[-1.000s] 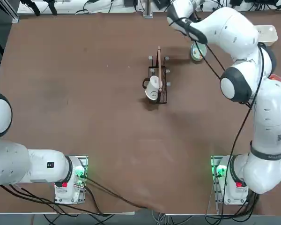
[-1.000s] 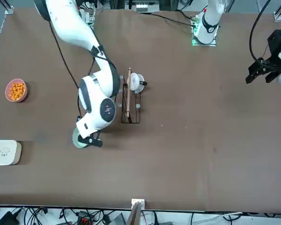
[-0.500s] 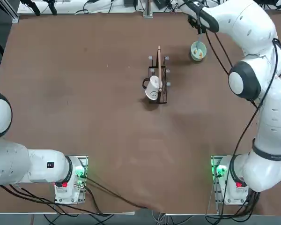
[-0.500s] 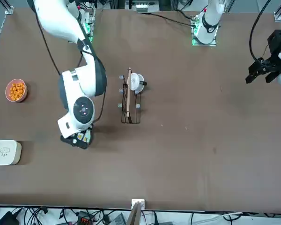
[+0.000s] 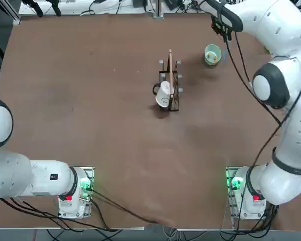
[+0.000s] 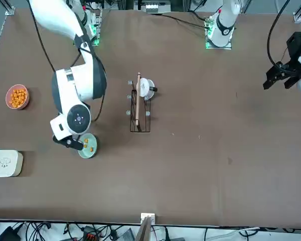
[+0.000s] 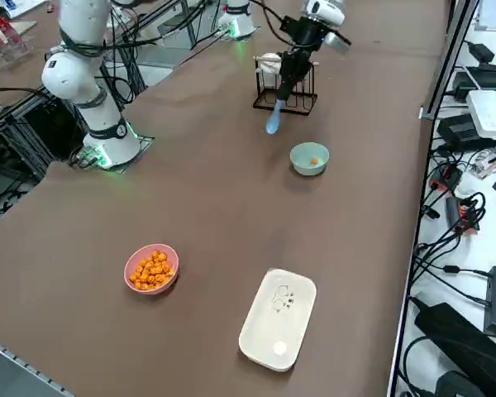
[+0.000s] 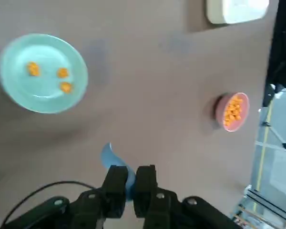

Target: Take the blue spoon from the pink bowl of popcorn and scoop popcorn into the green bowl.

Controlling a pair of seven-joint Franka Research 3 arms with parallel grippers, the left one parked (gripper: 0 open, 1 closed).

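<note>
My right gripper (image 8: 131,173) is shut on the handle of the blue spoon (image 8: 112,158), which hangs in the air with its bowl pointing down toward the table (image 7: 273,124). No popcorn shows on the spoon. The green bowl (image 6: 88,146) stands just beside the gripper (image 6: 68,142) and holds three pieces of popcorn (image 8: 61,73). The pink bowl (image 7: 152,268) sits further toward my right side, heaped with orange popcorn (image 6: 17,97). In the top view the gripper (image 5: 222,24) is beyond the green bowl (image 5: 212,54), and the pink bowl is out of view.
A wire rack (image 5: 169,90) with a white mug (image 6: 146,88) stands mid-table, close to the green bowl. A white rounded tray (image 7: 278,318) lies near the table's far right corner, past the pink bowl. The parked left arm stays at its side.
The right arm has swung off the green bowl toward the pink bowl's side, taking the spoon with it. The green bowl, covered before, now shows with popcorn inside.
</note>
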